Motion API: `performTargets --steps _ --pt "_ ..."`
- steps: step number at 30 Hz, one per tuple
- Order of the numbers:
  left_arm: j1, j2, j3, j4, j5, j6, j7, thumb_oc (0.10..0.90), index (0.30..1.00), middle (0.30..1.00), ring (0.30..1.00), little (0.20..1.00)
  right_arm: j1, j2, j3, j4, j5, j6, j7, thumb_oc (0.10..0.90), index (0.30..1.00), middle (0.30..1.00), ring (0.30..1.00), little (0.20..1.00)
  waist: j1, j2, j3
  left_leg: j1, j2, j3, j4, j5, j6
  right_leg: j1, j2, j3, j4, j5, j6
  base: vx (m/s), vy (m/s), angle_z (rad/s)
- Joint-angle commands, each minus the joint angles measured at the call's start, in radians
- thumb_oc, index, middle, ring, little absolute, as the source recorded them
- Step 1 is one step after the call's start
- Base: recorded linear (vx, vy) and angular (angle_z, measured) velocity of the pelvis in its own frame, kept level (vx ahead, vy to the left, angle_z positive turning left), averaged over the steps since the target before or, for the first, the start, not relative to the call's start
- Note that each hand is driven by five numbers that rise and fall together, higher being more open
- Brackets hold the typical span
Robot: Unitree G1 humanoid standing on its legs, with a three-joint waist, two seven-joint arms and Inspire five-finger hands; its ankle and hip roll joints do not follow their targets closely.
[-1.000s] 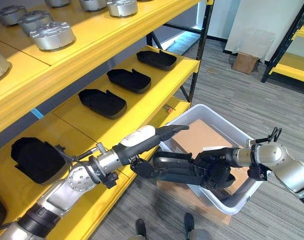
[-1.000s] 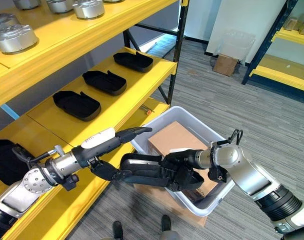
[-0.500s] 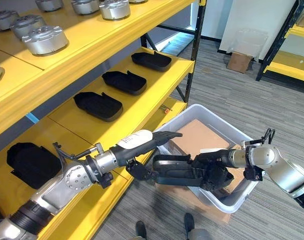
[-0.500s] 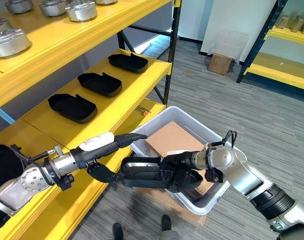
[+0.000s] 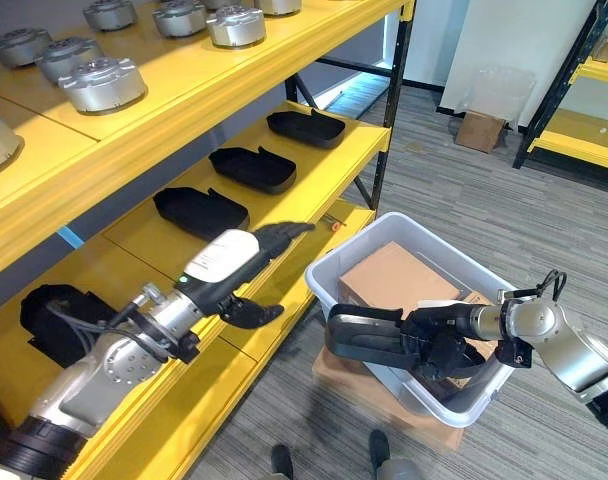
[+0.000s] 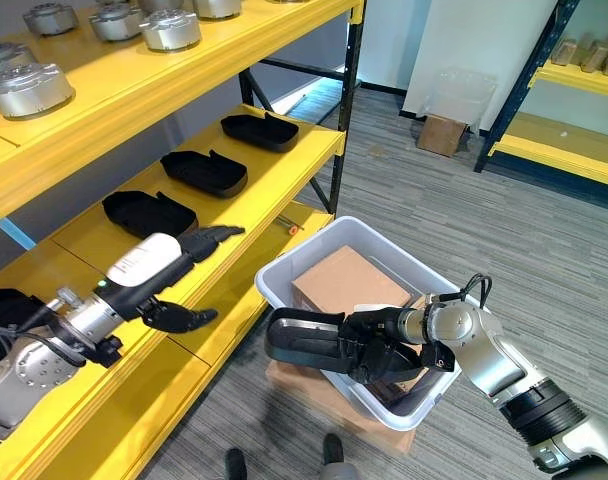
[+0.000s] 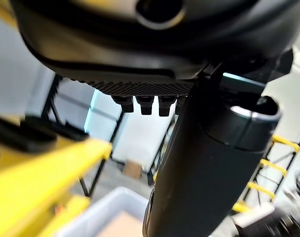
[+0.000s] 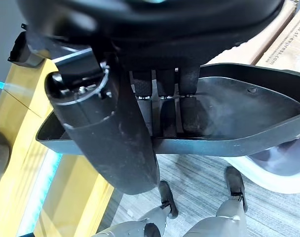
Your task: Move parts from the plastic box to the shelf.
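Observation:
A black tray-shaped part [image 5: 359, 335] hangs at the front left corner of the white plastic box [image 5: 379, 228], partly outside its rim. My right hand [image 5: 439, 345] is shut on it: in the right wrist view the fingers [image 8: 169, 106] curl inside the part [image 8: 239, 113] and the thumb lies along its outside. My left hand [image 5: 254, 250] is open and holds nothing, hovering over the yellow shelf [image 5: 314, 190], its lower level, left of the box. A brown carton [image 5: 394, 275] lies inside the box.
Three matching black parts [image 5: 252, 168] sit in a row on the middle shelf level, another [image 5: 59, 320] on the same level at left. Round metal parts [image 5: 102, 82] line the top level. The box rests on flat cardboard [image 5: 354, 385]. A black upright [image 5: 389, 110] stands by the shelf's end.
My left hand has drawn back from the black part, left and up over the shelf. The right hand still carries the part, a little closer to the box.

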Motion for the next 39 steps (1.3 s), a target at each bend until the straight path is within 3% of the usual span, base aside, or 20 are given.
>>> performTargets --steps 1,6,11,16,28,34,39 --pt "-0.039 0.048 0.073 0.002 0.030 -0.100 0.168 0.900 1.000 1.000 1.000 1.000 -0.082 0.010 -0.057 -0.013 0.029 -0.041 0.006 0.400 0.300 0.300 0.300 0.300 0.008 -0.037 -0.102 0.074 -0.006 0.035 -0.003 -0.168 0.017 -0.005 -0.024 0.008 -0.002 -0.076 0.047 0.00 0.000 0.00" --pt "-0.049 0.044 0.118 0.038 0.058 -0.119 0.221 0.900 1.000 1.000 1.000 1.000 -0.078 0.017 -0.067 0.018 0.042 -0.081 0.027 0.400 0.300 0.300 0.300 0.300 0.004 -0.039 -0.108 0.076 -0.004 0.043 -0.003 -0.170 0.016 -0.004 -0.024 0.008 -0.002 -0.078 0.048 0.00 0.000 0.00" --pt "-0.081 0.055 0.083 0.057 0.044 -0.194 0.103 0.900 1.000 1.000 1.000 1.000 -0.098 0.017 -0.057 -0.018 0.048 -0.084 0.051 0.400 0.300 0.300 0.300 0.300 -0.006 -0.038 -0.111 0.079 -0.004 0.053 -0.003 -0.174 0.017 -0.007 -0.023 0.017 -0.002 -0.078 0.048 0.00 0.000 0.00" --pt "-0.100 0.043 0.021 0.058 0.039 -0.221 0.041 0.900 1.000 1.000 1.000 1.000 -0.119 0.025 -0.034 -0.026 0.045 -0.100 0.037 0.400 0.300 0.300 0.300 0.300 -0.009 -0.035 -0.112 0.081 -0.005 0.058 -0.003 -0.177 0.018 -0.008 -0.021 0.021 -0.002 -0.078 0.047 0.00 0.000 0.00" --pt "-0.137 0.020 -0.129 0.046 0.038 -0.189 -0.082 0.900 1.000 1.000 1.000 1.000 -0.209 0.062 0.036 -0.007 0.034 -0.134 0.008 0.400 0.300 0.300 0.300 0.300 -0.002 -0.025 -0.116 0.086 -0.004 0.065 -0.003 -0.181 0.022 -0.007 -0.019 0.022 -0.002 -0.079 0.047 0.00 0.003 -0.03" --pt "-0.132 0.045 -0.151 0.057 0.095 -0.135 -0.066 0.900 1.000 1.000 1.000 1.000 -0.220 0.071 0.051 0.016 0.032 -0.128 0.003 0.400 0.300 0.300 0.300 0.300 -0.001 -0.020 -0.116 0.086 -0.003 0.069 -0.003 -0.178 0.022 -0.008 -0.019 0.019 -0.002 -0.080 0.048 0.00 0.000 0.00" --pt "-0.128 0.071 -0.180 0.080 0.103 -0.148 -0.039 0.900 1.000 1.000 1.000 1.000 -0.226 0.074 0.073 0.019 0.055 -0.119 0.037 0.400 0.300 0.300 0.300 0.300 -0.003 -0.015 -0.116 0.088 -0.002 0.073 -0.003 -0.178 0.022 -0.008 -0.019 0.017 -0.002 -0.081 0.049 0.00 0.000 0.00"
